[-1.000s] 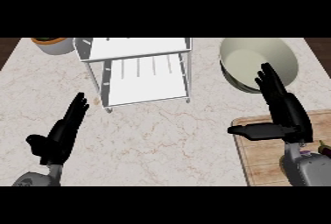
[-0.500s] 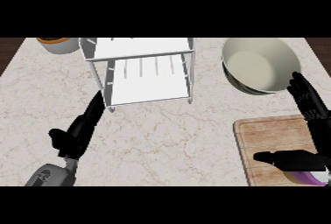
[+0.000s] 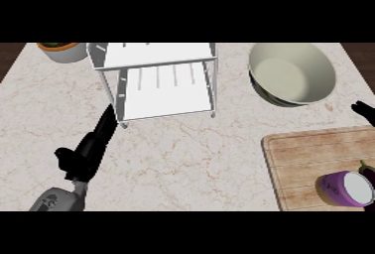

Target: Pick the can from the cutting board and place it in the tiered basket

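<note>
A purple can (image 3: 345,188) with a white top stands upright on the wooden cutting board (image 3: 304,156), near the board's lower right corner. The white tiered basket (image 3: 157,79) stands at the upper middle of the counter. My left hand (image 3: 86,151) is open at the lower left, its straight fingers pointing up toward the basket's front left leg, holding nothing. Only small black bits of my right hand (image 3: 363,110) show at the right edge, above the board; the rest is out of view.
A large pale bowl (image 3: 291,73) sits at the upper right, just beyond the cutting board. A small pot (image 3: 62,50) stands at the upper left corner. Marbled counter lies between the basket and the board.
My right hand has slid right and is almost out of view, uncovering the can on the board. My left hand has edged up toward the basket.
</note>
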You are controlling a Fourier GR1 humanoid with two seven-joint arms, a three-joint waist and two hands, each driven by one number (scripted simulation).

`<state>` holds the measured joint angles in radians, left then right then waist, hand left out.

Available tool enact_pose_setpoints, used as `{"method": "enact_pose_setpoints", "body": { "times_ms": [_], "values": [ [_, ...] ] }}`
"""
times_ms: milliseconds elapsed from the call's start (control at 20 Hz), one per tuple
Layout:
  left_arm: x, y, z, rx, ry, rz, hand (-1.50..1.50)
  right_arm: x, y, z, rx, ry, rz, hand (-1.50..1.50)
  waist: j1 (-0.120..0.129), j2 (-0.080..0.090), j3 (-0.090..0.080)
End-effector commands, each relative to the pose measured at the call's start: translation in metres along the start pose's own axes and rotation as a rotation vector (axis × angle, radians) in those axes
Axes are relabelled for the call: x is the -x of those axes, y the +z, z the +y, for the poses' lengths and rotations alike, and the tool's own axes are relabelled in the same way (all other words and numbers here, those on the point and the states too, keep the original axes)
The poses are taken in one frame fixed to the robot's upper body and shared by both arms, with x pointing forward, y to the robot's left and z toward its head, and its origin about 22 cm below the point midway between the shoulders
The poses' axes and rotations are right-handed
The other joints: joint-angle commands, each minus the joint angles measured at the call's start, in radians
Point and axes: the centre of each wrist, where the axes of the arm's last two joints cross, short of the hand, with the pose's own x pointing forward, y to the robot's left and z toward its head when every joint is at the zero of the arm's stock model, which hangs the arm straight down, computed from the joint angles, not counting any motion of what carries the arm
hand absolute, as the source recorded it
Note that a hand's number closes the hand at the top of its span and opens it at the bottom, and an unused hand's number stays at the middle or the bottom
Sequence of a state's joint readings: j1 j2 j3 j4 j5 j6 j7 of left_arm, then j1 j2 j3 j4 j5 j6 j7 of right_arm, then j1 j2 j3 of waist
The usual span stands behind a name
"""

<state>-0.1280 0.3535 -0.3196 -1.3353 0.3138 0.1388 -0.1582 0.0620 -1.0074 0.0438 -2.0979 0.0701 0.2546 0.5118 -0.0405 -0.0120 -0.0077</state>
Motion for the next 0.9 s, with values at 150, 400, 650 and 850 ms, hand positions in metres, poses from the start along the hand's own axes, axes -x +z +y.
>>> {"method": "enact_pose_setpoints", "body": {
  "times_ms": [150,400,650,850],
  "values": [
    [-0.003,0.003,-0.007,0.027,-0.001,-0.006,0.00,-0.052,0.042,-0.021,-0.190,0.241,0.127,-1.50,0.021,0.005,0.004],
    [-0.009,-0.004,-0.013,0.042,0.006,-0.014,0.00,-0.060,0.055,-0.023,-0.195,0.204,0.186,-1.50,0.029,0.009,0.007],
    [-0.011,0.003,0.003,0.057,0.012,-0.004,0.00,-0.063,0.044,-0.007,-0.061,0.170,0.242,-1.50,0.050,0.012,0.007],
    [-0.010,-0.009,-0.004,0.050,-0.007,-0.012,0.00,-0.054,0.046,0.015,-0.087,0.286,0.334,-1.50,0.040,0.012,0.008]
  ]
}}
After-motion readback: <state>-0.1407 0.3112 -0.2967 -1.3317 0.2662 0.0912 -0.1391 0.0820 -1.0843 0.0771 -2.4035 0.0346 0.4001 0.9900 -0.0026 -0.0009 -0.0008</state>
